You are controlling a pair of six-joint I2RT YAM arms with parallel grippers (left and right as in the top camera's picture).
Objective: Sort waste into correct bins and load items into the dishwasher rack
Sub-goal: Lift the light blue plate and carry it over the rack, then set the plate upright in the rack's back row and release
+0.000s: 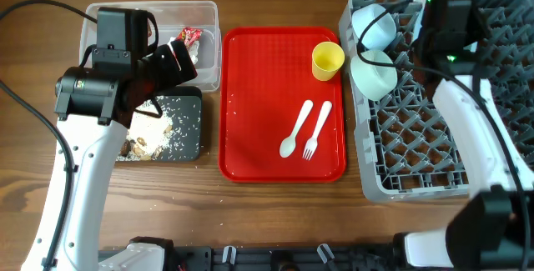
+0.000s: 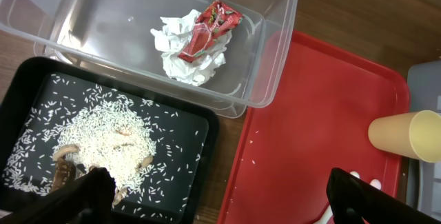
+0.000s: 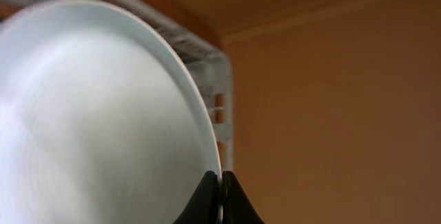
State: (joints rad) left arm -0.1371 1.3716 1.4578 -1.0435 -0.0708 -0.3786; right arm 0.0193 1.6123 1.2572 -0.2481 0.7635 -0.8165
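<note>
My left gripper (image 2: 224, 200) hangs open and holds nothing, above the gap between the black tray (image 2: 200, 124) and the red tray (image 2: 317, 114). Rice scraps (image 2: 103, 138) lie in the black tray. The clear tub (image 2: 275, 52) holds a crumpled white napkin (image 2: 180, 62) with the red wrapper (image 2: 210, 31) on top. My right gripper (image 3: 219, 182) is shut on the rim of the pale blue plate (image 3: 103, 114), which stands on edge over the grey rack (image 1: 434, 171). Two bowls (image 1: 373, 25) (image 1: 373, 72) sit in the rack's left side. The yellow cup (image 1: 327, 60), white spoon (image 1: 294, 129) and fork (image 1: 316, 129) lie on the red tray.
The red tray sits between the bins on the left and the rack on the right. Wooden table (image 1: 275, 213) shows along the front edge. The left arm (image 1: 83, 163) covers part of the black tray, and the right arm (image 1: 476, 129) crosses the rack.
</note>
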